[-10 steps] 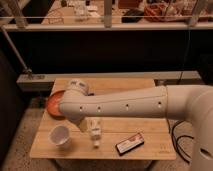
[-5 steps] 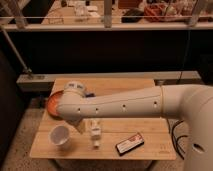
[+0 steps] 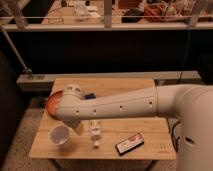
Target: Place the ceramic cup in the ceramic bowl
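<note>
The robot's thick white tubular arm (image 3: 125,102) is reaching leftward from the bulky white rounded body (image 3: 195,125) at the right, lying nearly level above the pale wooden rectangular tabletop (image 3: 155,145). It is spanning most of the tabletop's width, with a row of small dark holes showing along its side. Over the tabletop's left end the arm is ending in a rounded white joint (image 3: 70,100) with a cylindrical cap. Below that joint the gripper (image 3: 77,126) is pointing down toward the tabletop's front-left part, largely tucked under the arm.
</note>
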Robot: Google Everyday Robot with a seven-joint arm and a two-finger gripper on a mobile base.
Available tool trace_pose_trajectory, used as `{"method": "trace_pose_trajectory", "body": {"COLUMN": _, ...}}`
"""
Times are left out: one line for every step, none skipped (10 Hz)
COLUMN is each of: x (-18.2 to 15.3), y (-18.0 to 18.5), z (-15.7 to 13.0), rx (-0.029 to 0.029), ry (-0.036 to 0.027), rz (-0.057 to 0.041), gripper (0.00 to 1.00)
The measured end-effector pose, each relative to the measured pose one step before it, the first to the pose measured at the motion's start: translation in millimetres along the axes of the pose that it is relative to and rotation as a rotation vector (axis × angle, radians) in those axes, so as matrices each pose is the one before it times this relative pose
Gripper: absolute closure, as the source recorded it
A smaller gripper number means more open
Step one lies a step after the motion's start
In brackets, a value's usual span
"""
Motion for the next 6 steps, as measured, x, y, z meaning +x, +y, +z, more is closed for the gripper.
{"method": "trace_pose_trajectory", "body": {"x": -0.75, "y": -0.13, "z": 2.62, "rx": 0.00229, "ry": -0.00021, "rz": -0.00568, "gripper": 0.20}}
{"method": "trace_pose_trajectory", "body": {"x": -0.56, "y": -0.10, "z": 2.44, "rx": 0.00310, "ry": -0.00040, "rz": -0.00496, "gripper": 0.20}}
{"method": "trace_pose_trajectory", "body": {"x": -2.80, "y": -1.39, "z": 1.89, "rx": 0.00311, "ry": -0.00343, "rz": -0.00588, "gripper": 0.20}}
{"method": "trace_pose_trajectory", "body": {"x": -0.94, "y": 0.12, "z": 2.06, "rx": 0.00421, "ry": -0.00148, "rz": -0.00421, "gripper": 0.20}}
{"method": "trace_pose_trajectory", "body": {"x": -0.12, "y": 0.18, "z": 1.47, "rx": 0.00443, "ry": -0.00032, "rz": -0.00223, "gripper": 0.20}}
{"method": "trace_pose_trajectory", "body": {"x": -2.18, "y": -0.62, "z": 2.32, "rx": 0.00559, "ry": -0.00178, "rz": -0.00708, "gripper": 0.20}}
